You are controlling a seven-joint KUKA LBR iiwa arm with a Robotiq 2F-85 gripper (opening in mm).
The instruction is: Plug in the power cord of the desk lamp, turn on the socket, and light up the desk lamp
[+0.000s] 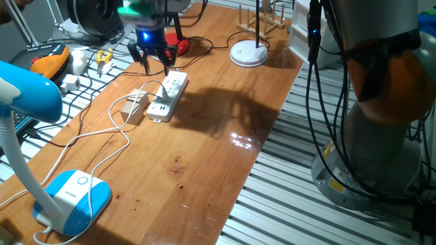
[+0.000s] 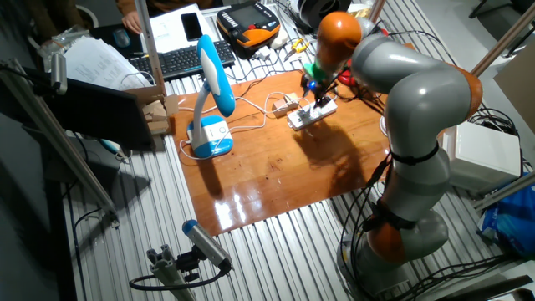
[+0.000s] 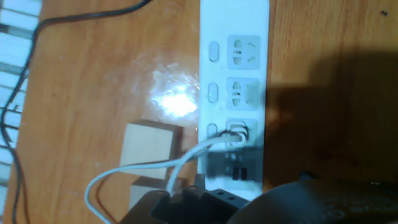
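While the pincer point(image 1: 155, 62) hangs with its fingers spread and empty, the socket point(image 1: 168, 95) is seen on the table point(image 1: 204, 156) directly beneath it.

The power cord point(image 1: 102, 133) is seen plugged into the socket near the middle, its plug point(image 3: 233, 134) seated in an outlet just below two free ones in the hand view. From there the cord is trailed well away from the pincer to the desk lamp point(image 1: 71, 197). A wooden block point(image 3: 151, 147) is found beside the socket.
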